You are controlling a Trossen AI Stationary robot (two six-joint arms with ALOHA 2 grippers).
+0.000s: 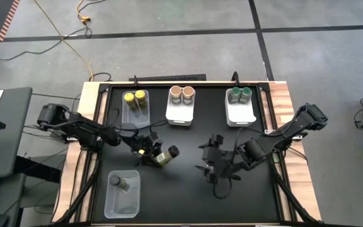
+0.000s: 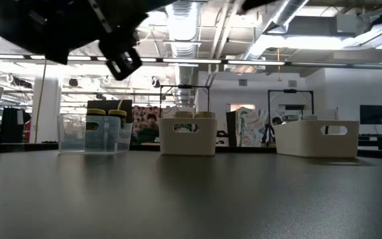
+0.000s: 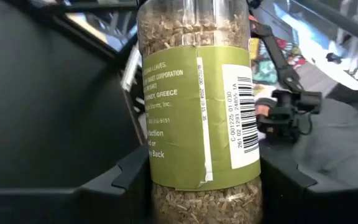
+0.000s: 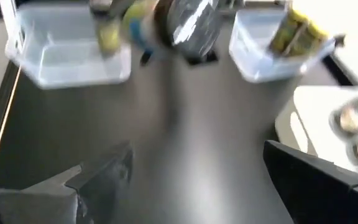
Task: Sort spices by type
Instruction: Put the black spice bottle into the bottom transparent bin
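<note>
My left gripper (image 1: 150,152) is over the table's left middle, shut on a spice jar (image 1: 164,156) with a green label, dried herbs and a dark top (image 1: 174,151). The jar fills the left wrist view (image 3: 197,106). My right gripper (image 1: 210,162) hangs open over the table's right middle with nothing between its fingers (image 4: 98,180); its blurred wrist view looks at the jar's dark top (image 4: 188,25). Two yellow-topped jars (image 1: 135,98) stand in a clear bin, two brown-topped (image 1: 182,94) and two green-topped jars (image 1: 239,95) in white bins. My left gripper pinches the jar's body between its two fingers (image 3: 126,180), low on the label (image 3: 185,168) toward the jar's base. The fingers reach out about level from the table's left and lie across the jar. The jar is lifted clear, its dark top toward the table's right.
A clear bin (image 1: 122,200) at the near left holds one dark-topped jar (image 1: 125,184). Three bins line the far edge: clear (image 1: 126,116), white (image 1: 180,116) and white (image 1: 240,117). The black tabletop between the arms is bare (image 1: 188,189).
</note>
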